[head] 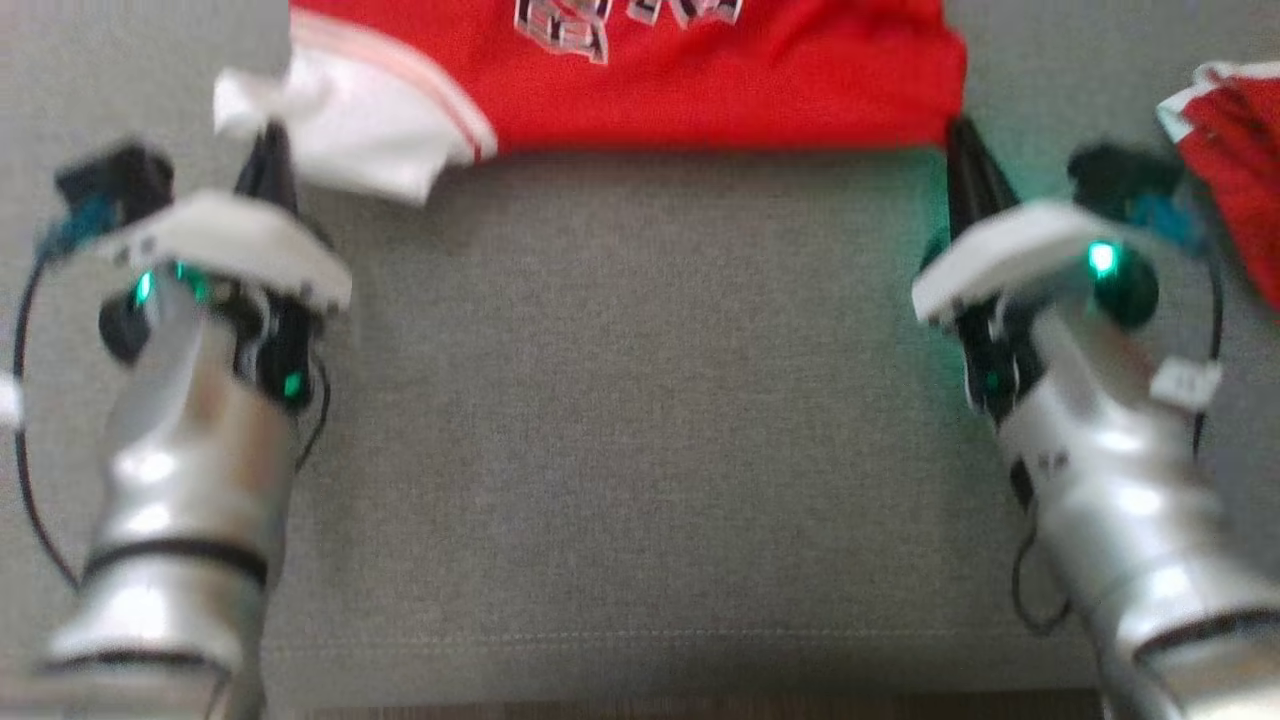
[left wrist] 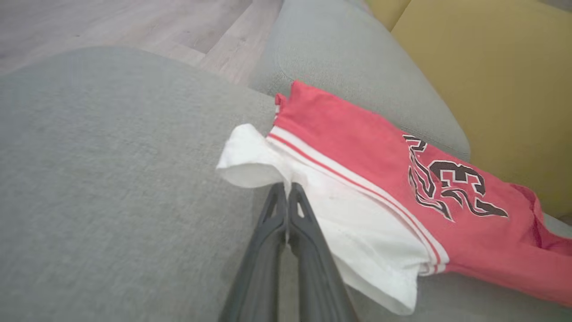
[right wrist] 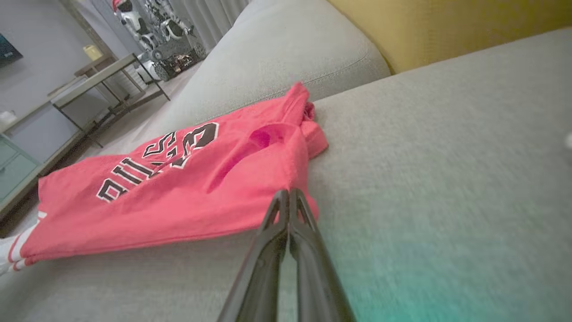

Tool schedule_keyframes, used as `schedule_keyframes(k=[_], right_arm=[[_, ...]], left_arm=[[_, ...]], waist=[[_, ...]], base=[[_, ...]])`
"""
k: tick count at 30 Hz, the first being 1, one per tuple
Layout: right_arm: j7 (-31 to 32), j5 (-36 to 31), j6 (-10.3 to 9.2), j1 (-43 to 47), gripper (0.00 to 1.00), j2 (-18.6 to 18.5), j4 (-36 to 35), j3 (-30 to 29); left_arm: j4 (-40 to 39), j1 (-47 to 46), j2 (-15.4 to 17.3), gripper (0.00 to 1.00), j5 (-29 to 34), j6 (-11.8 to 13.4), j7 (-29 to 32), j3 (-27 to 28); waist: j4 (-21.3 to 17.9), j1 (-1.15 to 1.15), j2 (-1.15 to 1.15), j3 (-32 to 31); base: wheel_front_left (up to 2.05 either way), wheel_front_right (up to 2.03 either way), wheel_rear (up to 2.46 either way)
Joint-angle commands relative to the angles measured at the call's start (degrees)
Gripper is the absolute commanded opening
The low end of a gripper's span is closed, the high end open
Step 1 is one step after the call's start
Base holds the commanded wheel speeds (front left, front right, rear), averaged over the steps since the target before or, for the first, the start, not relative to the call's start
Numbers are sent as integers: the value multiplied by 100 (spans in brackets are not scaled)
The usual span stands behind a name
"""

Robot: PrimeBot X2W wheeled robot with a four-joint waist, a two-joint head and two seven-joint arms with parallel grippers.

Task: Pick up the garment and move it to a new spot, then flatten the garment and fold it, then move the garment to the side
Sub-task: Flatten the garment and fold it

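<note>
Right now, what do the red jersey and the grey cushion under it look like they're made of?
Red jersey: soft matte knit, possibly polyester or cotton; it creases and drapes limply, with printed lettering. Grey cushion: matte woven upholstery fabric; flecked weave and a stitched seam show.

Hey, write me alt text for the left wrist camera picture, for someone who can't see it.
The left gripper, shut, sits at the edge of the white sleeve of a red jersey with black lettering, which lies on a grey sofa cushion. A yellow back cushion stands behind, and wooden floor shows top left.
</note>
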Motion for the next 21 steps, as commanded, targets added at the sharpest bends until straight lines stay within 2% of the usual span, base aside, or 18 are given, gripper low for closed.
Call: schedule_keyframes(k=[1,6,11,16,17,21], right_arm=[[-76,3,37,336,0,114,-427,-63],[-77,-120,37,1779,0,88,-1448,-437],[85,-241,37,3121,0,73,-2463,-805],[766,-491,37,4451,0,103,-3925,-1378],[766,-491,37,4451,0,103,-3925,-1378],[1449,-600,37,5479,0,132,-5243,-1742]], left_arm=[[-520,354,318,0,31,-23,-74,230],[-1970,2012,288,0,280,69,-75,425],[-3371,3463,359,0,470,329,-5,407],[-4962,4716,388,0,487,821,634,423],[-4962,4716,388,0,487,821,634,423],[-6261,5674,380,0,484,1259,1200,472]], waist=[[-19,0,-1,-273],[28,0,-1,-702],[102,0,-1,-1061],[131,0,-1,-1336],[131,0,-1,-1336],[101,0,-1,-1491]], base=[[0,0,0],[0,0,0],[0,0,0],[0,0,0],[0,0,0],[0,0,0]])
